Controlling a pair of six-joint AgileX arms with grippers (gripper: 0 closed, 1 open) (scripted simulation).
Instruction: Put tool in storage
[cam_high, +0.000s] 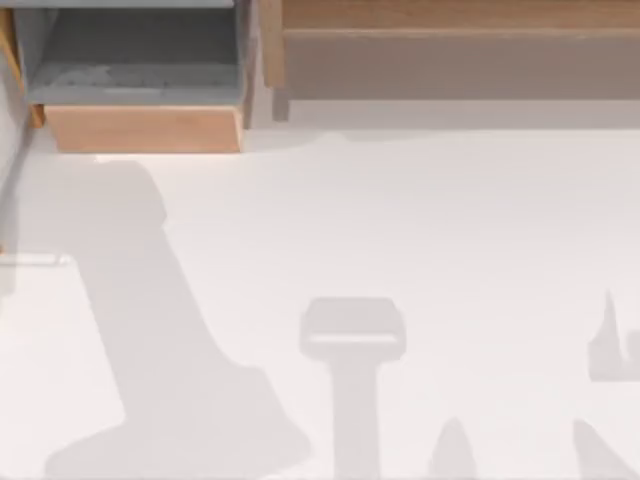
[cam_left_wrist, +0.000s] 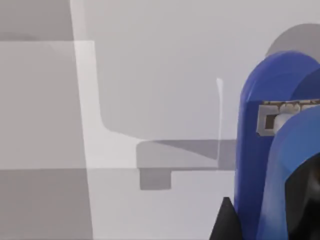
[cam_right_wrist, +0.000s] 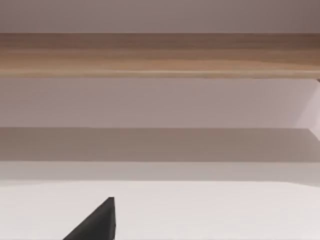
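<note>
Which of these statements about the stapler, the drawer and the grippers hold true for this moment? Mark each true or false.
1. The blue stapler sits close up in the left wrist view. True.
2. The stapler lies inside the open drawer. False: the drawer at the top view's upper left shows a bare grey floor.
3. The drawer has a light wooden front. True.
4. The stapler is red. False: it is bright blue with a black part.
5. The right wrist view faces a wooden shelf edge. True.
</note>
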